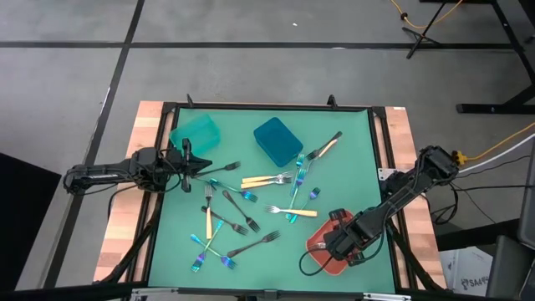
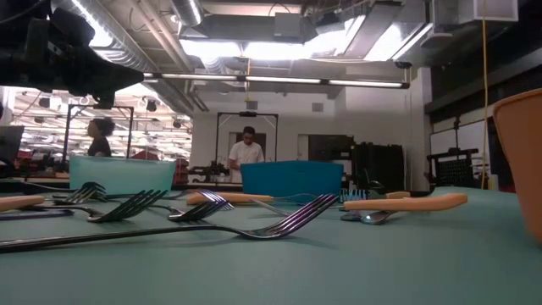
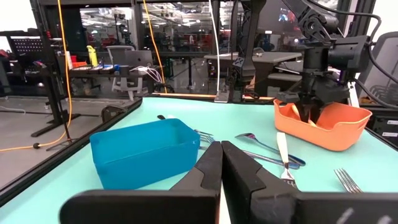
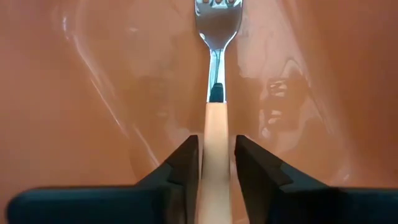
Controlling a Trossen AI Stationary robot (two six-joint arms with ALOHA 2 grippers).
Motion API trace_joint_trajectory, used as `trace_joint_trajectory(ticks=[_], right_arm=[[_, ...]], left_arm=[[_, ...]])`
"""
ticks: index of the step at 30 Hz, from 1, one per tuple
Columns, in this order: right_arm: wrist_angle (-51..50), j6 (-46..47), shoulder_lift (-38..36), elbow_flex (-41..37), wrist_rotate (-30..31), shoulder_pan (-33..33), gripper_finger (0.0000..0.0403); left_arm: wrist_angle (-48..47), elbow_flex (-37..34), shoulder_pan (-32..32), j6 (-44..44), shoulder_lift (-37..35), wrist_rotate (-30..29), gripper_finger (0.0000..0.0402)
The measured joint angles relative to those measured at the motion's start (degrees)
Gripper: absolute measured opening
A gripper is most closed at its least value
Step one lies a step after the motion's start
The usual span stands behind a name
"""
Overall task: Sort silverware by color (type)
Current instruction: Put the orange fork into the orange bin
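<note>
The table [image 1: 351, 150] carries a matt, smooth green mat, with bare wooden planks along its side edges. The coral-red bin [image 4: 93, 93] looks like glossy plastic, its inner wall showing soft reflections and faint scuffs. In it a fork [image 4: 216, 74] has a polished, mirror-bright metal head and a smooth, pale matt handle. The blue bin [image 3: 146, 152] is satin-smooth plastic. The dark forks [image 2: 186, 229] lying on the mat gleam like metal. The right end effector [image 4: 216, 168] has matt black fingers
</note>
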Motion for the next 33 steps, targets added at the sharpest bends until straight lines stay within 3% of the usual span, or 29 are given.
trace_joint_trajectory(ticks=[6, 26, 33], right_arm=[[0.01, -0.01, 0.01, 0.0, 0.0, 0.0, 0.0128], [-0.59, -0.02, 0.01, 1.56, -3.92, 0.0, 0.0127], [-6.83, -0.24, 0.01, 5.15, -2.43, 0.0, 0.0127]], left_arm=[[0.0, 0.0, -0.02, -0.02, 0.01, 0.0, 0.0], [-0.02, 0.0, -0.02, -0.07, 0.02, -0.02, 0.0], [-0.02, 0.0, -0.02, -0.09, 0.01, 0.0, 0.0]])
